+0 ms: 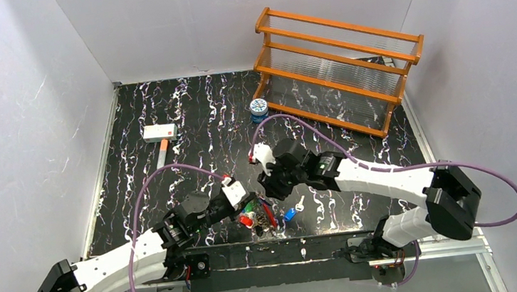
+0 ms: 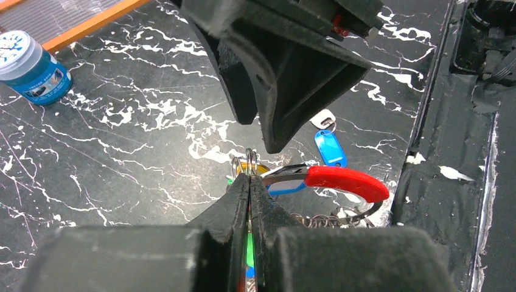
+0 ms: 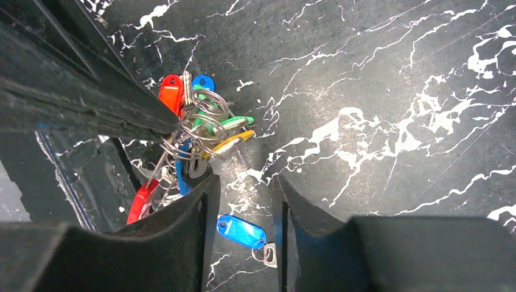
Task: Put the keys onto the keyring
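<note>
One loose blue key (image 3: 242, 231) lay near the parted, empty right gripper (image 3: 244, 185), which needed a square pinch while the left gripper (image 2: 249, 182) clenched the keyring (image 3: 196, 131).

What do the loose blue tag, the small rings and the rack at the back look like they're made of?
Blue tag: likely plastic, glossy, even colour.
Rings: metal, silvery, thin glinting wire.
Rack: probably varnished wood, orange rails; ribbed clear shelves.
</note>
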`<move>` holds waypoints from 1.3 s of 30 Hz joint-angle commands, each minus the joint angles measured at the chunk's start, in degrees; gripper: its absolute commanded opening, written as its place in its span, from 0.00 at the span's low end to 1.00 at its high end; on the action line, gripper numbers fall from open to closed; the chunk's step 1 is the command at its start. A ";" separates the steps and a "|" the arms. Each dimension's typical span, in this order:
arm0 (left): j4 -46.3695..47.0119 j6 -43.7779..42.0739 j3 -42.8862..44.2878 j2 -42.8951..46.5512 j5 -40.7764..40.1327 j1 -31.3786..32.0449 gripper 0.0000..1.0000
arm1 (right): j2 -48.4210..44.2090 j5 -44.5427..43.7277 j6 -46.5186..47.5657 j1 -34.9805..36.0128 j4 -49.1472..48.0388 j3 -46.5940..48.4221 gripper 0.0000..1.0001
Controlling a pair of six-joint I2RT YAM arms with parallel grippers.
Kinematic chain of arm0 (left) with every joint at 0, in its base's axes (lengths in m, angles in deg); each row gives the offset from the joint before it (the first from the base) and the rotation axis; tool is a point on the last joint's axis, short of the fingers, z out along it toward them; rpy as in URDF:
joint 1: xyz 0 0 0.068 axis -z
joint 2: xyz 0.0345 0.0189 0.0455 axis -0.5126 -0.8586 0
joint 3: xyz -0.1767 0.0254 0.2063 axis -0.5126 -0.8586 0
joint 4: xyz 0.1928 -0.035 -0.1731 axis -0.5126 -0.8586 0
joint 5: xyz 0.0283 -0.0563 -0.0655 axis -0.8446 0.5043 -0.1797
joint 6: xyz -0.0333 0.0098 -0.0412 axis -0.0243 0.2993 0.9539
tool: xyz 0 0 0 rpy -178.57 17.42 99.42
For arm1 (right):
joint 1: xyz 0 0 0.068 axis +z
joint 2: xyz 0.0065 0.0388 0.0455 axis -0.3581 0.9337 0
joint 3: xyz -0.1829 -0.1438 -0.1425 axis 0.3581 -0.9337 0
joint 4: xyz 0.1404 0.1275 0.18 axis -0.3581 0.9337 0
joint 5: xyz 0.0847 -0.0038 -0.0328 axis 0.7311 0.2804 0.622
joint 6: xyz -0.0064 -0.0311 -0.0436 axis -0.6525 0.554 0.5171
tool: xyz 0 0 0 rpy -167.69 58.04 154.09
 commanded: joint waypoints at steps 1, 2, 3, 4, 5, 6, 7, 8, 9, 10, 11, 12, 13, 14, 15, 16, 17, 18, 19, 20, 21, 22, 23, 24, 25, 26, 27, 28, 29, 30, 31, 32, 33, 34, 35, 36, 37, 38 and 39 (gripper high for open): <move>1.45 0.26 0.23 2.18 0.90 0.19 0.00 | -5.37 6.81 -0.39 -3.15 -8.71 -3.27 0.49; 1.48 0.30 0.09 2.44 0.96 0.16 0.00 | -6.49 9.61 0.07 -3.71 -9.99 -4.23 0.50; 1.46 0.35 0.04 2.48 1.01 0.21 0.00 | -8.09 11.71 0.77 -3.97 -11.49 -5.51 0.51; 1.41 0.36 0.04 2.54 1.05 0.20 0.00 | -10.00 13.19 1.23 -4.15 -13.42 -6.97 0.53; 1.43 0.41 -0.03 2.60 1.11 0.20 0.00 | -11.95 13.59 1.28 -4.17 -15.91 -8.75 0.53; 1.46 0.43 -0.05 2.58 1.28 0.20 0.00 | -13.90 12.83 0.74 -4.16 -19.87 -10.56 0.53; 1.43 0.46 -0.03 2.60 1.48 0.22 0.00 | -15.49 11.13 -0.24 -4.23 -21.57 -11.96 0.54; 1.47 0.45 -0.05 2.61 1.72 0.24 0.00 | -17.34 10.88 -0.35 -4.21 -22.85 -12.93 0.56; 1.44 0.45 -0.05 2.60 1.82 0.23 0.00 | -19.04 11.12 -0.37 -4.18 -24.46 -14.42 0.57; 1.45 0.45 -0.05 2.57 1.95 0.20 0.00 | -20.66 11.27 0.16 -4.24 -26.20 -15.58 0.57; 1.50 0.37 -0.13 2.59 2.19 0.23 0.00 | -22.35 11.25 0.92 -4.19 -28.44 -17.19 0.57; 1.57 0.31 -0.18 2.61 2.37 0.16 0.00 | -23.89 11.11 2.08 -4.26 -31.03 -18.89 0.56; 1.67 0.23 -0.22 2.61 2.51 0.20 0.00 | -25.91 10.50 3.37 -4.24 -34.32 -21.13 0.55; 1.80 0.20 -0.23 2.54 2.79 0.22 0.00 | -26.90 10.51 4.66 -4.20 -37.66 -23.49 0.53; 2.04 0.07 -0.35 2.53 3.07 0.17 0.00 | -28.19 11.49 6.62 -4.25 -41.13 -25.65 0.53; 2.21 -0.02 -0.40 2.59 3.34 0.21 0.00 | -29.38 12.27 8.67 -4.23 -44.45 -27.92 0.53; 2.44 -0.08 -0.40 2.59 3.77 0.23 0.00 | -30.21 12.63 10.18 -4.25 -47.74 -29.68 0.53; 2.64 -0.22 -0.40 2.45 4.27 0.23 0.00 | -30.30 12.83 10.95 -4.22 -50.23 -30.83 0.53; 2.88 -0.36 -0.42 2.43 4.79 0.19 0.00 | -29.86 13.40 12.26 -4.18 -51.13 -31.23 0.53; 3.08 -0.55 -0.42 2.39 5.40 0.24 0.00 | -29.00 14.41 13.91 -4.23 -51.11 -31.10 0.52; 3.24 -0.70 -0.40 2.36 5.98 0.24 0.00 | -27.65 15.37 15.69 -4.25 -50.60 -30.55 0.52; 3.36 -0.84 -0.40 2.35 6.60 0.23 0.00 | -26.20 16.61 17.04 -4.20 -49.72 -29.78 0.52; 3.57 -0.98 -0.40 2.26 7.08 0.17 0.00 | -24.78 18.53 18.61 -4.18 -48.43 -28.76 0.52; 3.69 -1.12 -0.40 2.15 7.65 0.22 0.00 | -23.22 20.41 19.98 -4.19 -47.10 -27.71 0.52; 3.76 -1.21 -0.37 2.14 8.07 0.21 0.00 | -21.94 22.44 20.91 -4.21 -46.05 -26.82 0.52; 3.90 -1.29 -0.39 2.09 8.50 0.20 0.00 | -20.68 25.04 21.76 -4.21 -45.36 -26.00 0.52; 4.09 -1.35 -0.40 2.04 9.14 0.18 0.00 | -19.77 26.68 22.74 -4.20 -44.78 -25.43 0.49; 4.27 -1.43 -0.40 2.05 9.57 0.16 0.00 | -19.08 28.11 23.57 -4.20 -44.49 -24.99 0.46; 4.37 -1.51 -0.40 2.00 9.88 0.17 0.00 | -18.48 28.75 24.12 -4.21 -44.47 -24.70 0.41; 4.39 -1.56 -0.34 1.99 10.07 0.16 0.00 | -18.05 28.99 24.47 -4.18 -44.42 -24.48 0.37; 4.39 -1.60 -0.32 1.93 10.17 0.16 0.00 | -17.90 29.20 24.79 -4.22 -44.31 -24.36 0.34; 4.44 -1.62 -0.32 1.91 10.24 0.23 0.00 | -17.89 29.35 25.10 -4.19 -44.23 -24.26 0.34; 4.40 -1.62 -0.31 1.85 10.26 0.17 0.00 | -17.86 29.57 25.14 -4.19 -44.41 -24.33 0.34; 4.42 -1.65 -0.31 1.89 10.28 0.17 0.00 | -17.90 29.98 25.40 -4.23 -44.53 -24.46 0.33; 4.53 -1.66 -0.31 1.86 10.30 0.21 0.00 | -17.87 30.34 25.74 -4.23 -44.48 -24.53 0.32; 4.56 -1.74 -0.31 1.70 10.39 0.19 0.00 | -17.91 30.52 26.00 -4.23 -44.33 -24.59 0.31; 4.65 -1.87 -0.27 1.68 10.40 0.20 0.00 | -17.78 30.58 26.16 -4.22 -44.06 -24.60 0.31; 4.70 -1.88 -0.23 1.51 10.49 0.24 0.00 | -17.59 30.64 26.30 -4.24 -43.78 -24.61 0.31; 4.66 -1.93 -0.15 1.40 10.59 0.21 0.00 | -17.37 30.65 26.36 -4.21 -43.42 -24.60 0.31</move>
